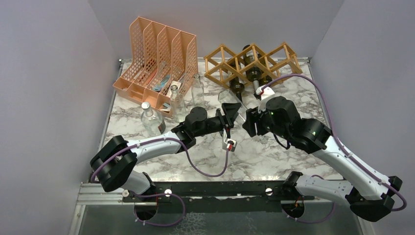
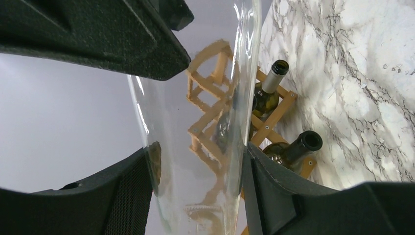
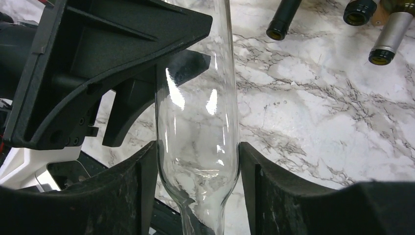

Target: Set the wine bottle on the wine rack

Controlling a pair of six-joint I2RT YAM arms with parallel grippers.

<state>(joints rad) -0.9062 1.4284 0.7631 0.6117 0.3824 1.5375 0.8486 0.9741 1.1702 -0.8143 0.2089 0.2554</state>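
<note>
From above, the clear wine bottle [image 1: 227, 97] is held over the marble worktop [image 1: 205, 161] between the left claw [image 1: 232, 115] and the right claw [image 1: 249, 122], near the wine rack [image 1: 252, 61] but not in it

Left wrist: the claw pinches the bottle's glass body [image 2: 195, 122]

Right wrist: both pads [image 3: 142, 191] press against the bottle's sides

Clear, empty glass wine bottle [image 3: 198, 112] held above the marble tabletop [image 1: 293, 98] near its middle, just in front of the light tan wooden lattice wine rack [image 1: 234, 61] standing at the far edge, dark bottles [image 1: 237, 87] lying in its diamond cells, necks pointing forward.
</note>
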